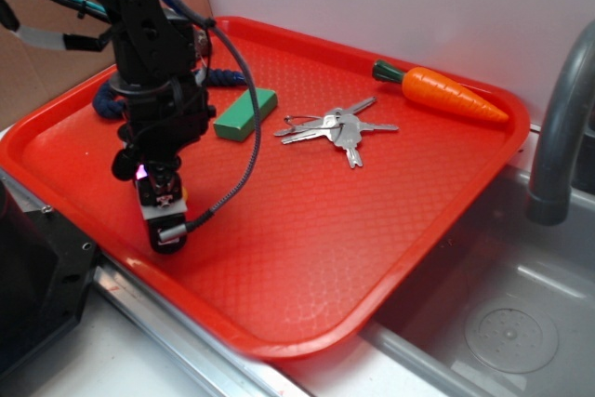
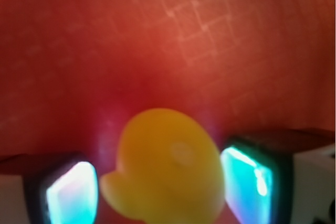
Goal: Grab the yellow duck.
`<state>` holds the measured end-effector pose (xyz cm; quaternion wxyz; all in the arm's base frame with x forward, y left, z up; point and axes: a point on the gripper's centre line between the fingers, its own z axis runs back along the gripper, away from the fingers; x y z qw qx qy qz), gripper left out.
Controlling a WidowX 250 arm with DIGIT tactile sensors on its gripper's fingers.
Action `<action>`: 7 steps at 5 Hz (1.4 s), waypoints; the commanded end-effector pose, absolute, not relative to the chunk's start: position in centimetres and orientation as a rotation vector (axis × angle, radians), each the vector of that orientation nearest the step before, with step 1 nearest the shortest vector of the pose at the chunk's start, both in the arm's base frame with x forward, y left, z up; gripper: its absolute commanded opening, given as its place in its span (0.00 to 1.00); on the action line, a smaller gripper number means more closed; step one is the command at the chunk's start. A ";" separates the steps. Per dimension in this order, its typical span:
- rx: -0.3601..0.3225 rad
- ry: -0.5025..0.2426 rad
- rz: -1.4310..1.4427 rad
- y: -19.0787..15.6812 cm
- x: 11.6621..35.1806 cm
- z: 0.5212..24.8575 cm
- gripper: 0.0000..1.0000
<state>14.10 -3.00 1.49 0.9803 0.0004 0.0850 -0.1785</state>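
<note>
In the wrist view the yellow duck [image 2: 168, 166] fills the space between my two glowing finger pads [image 2: 71, 195], blurred by closeness. My gripper [image 2: 160, 192] is shut on it: the right pad presses its rounded side and the left pad meets its small protruding end. In the exterior view the gripper [image 1: 165, 216] points down onto the left part of the red tray [image 1: 325, 230], near the front edge. Only a sliver of the duck [image 1: 182, 194] shows beside the fingers there.
On the tray lie a green block [image 1: 246, 113], a bunch of keys [image 1: 335, 127], an orange carrot [image 1: 451, 95] at the back right and a dark blue rope [image 1: 112, 99] behind the arm. A metal sink [image 1: 502, 323] and grey faucet [image 1: 558, 137] are to the right.
</note>
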 end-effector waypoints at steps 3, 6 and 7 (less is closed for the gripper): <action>0.100 -0.133 -0.046 0.4 18.6 14.2 0.00; 0.060 -0.076 0.161 3.3 20.8 24.1 0.00; 0.072 -0.045 0.196 3.3 20.7 23.8 0.00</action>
